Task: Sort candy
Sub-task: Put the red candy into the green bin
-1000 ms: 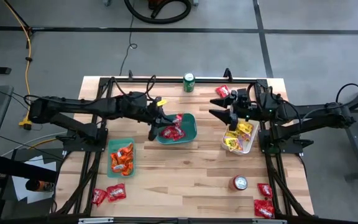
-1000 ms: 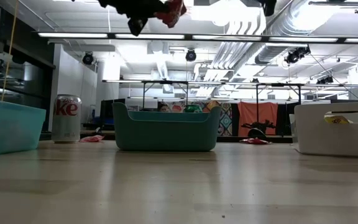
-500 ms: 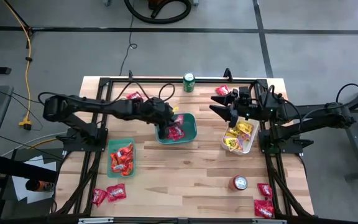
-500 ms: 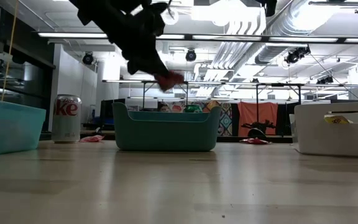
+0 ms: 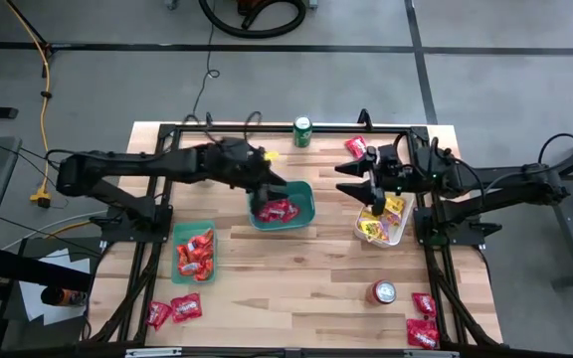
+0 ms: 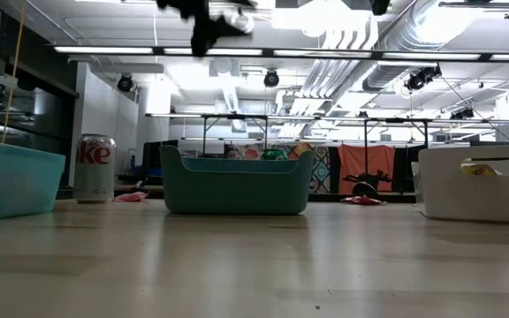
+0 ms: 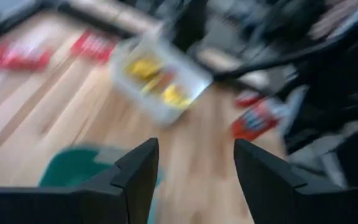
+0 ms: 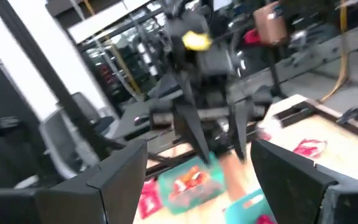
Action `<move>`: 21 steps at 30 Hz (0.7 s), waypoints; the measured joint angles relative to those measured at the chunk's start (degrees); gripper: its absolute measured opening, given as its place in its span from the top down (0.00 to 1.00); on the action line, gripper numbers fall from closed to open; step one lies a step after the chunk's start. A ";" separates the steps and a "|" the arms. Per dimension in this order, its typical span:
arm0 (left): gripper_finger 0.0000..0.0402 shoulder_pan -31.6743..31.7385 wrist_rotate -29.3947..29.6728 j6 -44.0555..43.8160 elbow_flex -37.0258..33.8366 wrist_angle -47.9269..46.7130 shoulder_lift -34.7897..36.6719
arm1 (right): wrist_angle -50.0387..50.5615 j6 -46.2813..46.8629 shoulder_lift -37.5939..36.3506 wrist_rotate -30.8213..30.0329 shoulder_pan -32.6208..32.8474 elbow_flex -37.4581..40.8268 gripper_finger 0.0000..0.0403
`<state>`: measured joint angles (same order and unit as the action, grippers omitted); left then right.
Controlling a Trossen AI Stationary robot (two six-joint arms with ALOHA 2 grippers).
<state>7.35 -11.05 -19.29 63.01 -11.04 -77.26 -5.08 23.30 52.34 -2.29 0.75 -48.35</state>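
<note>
A green bin (image 5: 301,204) at mid-table holds red candy packets (image 5: 277,210). A white bin (image 5: 384,221) on its right holds yellow candy, and a light-blue bin (image 5: 195,251) at the near left holds orange candy. My left gripper (image 5: 275,186) hangs open and empty high above the green bin's far left rim; its fingers show apart in the left wrist view (image 7: 194,149). My right gripper (image 5: 344,179) is open and empty in the air between the green bin and the white bin, its fingers wide apart in the right wrist view (image 8: 197,149). Loose red packets (image 5: 172,310) lie flat on the table.
A green can (image 5: 302,131) stands at the far edge and a silver-red can (image 5: 383,291) at the near right. More red packets lie at the near right corner (image 5: 423,318) and at the far right (image 5: 356,147). Black frame rails run along the table's edges.
My left gripper, holding a red packet, went down toward the green bin, let the packet go into it, and has risen again, empty. The packet now lies in the green bin.
</note>
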 joint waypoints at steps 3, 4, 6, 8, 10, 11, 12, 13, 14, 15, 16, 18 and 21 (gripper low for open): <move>0.51 -1.50 -0.14 0.70 -0.85 3.84 3.75 | 3.89 3.14 -0.05 3.91 0.04 -1.72 0.30; 0.51 -2.06 0.54 0.79 -1.43 5.51 4.72 | 5.87 5.05 -0.05 5.85 0.04 -2.37 0.30; 0.51 -3.01 2.94 0.08 -2.79 6.92 6.63 | 9.61 9.43 -0.05 9.86 0.07 -3.53 0.30; 0.51 -3.70 4.69 -0.90 -4.40 9.32 7.97 | 13.75 13.60 -0.05 13.39 0.53 -4.56 0.30; 0.51 -4.18 5.52 -2.68 -6.37 12.16 9.12 | 18.89 17.49 -0.05 16.13 1.89 -5.83 0.30; 0.51 -4.27 5.68 -3.38 -7.07 13.13 9.55 | 21.59 19.55 -0.02 17.47 3.04 -6.48 0.30; 0.51 -4.44 5.86 -4.01 -7.46 14.17 9.82 | 24.67 21.72 -0.02 18.95 4.42 -7.10 0.30; 0.51 -4.53 6.15 -4.17 -7.81 14.96 10.12 | 27.74 24.14 -0.02 20.22 6.11 -7.55 0.30; 0.51 -4.54 6.44 -4.24 -7.99 14.99 10.36 | 30.99 26.83 0.00 21.23 8.11 -7.99 0.30; 0.51 -4.54 6.75 -4.19 -7.99 14.96 10.47 | 33.89 29.76 0.00 22.11 10.33 -8.23 0.30; 0.51 -4.54 6.96 -4.16 -7.99 15.00 10.45 | 36.11 32.80 0.00 22.52 12.76 -8.27 0.30; 0.51 -4.37 7.12 -3.62 -7.99 14.98 10.45 | 39.69 39.17 0.02 22.47 18.29 -8.12 0.30; 0.51 -3.96 7.14 -2.75 -7.99 14.65 10.45 | 43.65 47.47 0.87 21.26 27.13 -8.10 0.30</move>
<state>3.39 -3.90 -22.04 55.02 3.62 -66.81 38.56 70.77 53.20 18.97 27.89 -56.45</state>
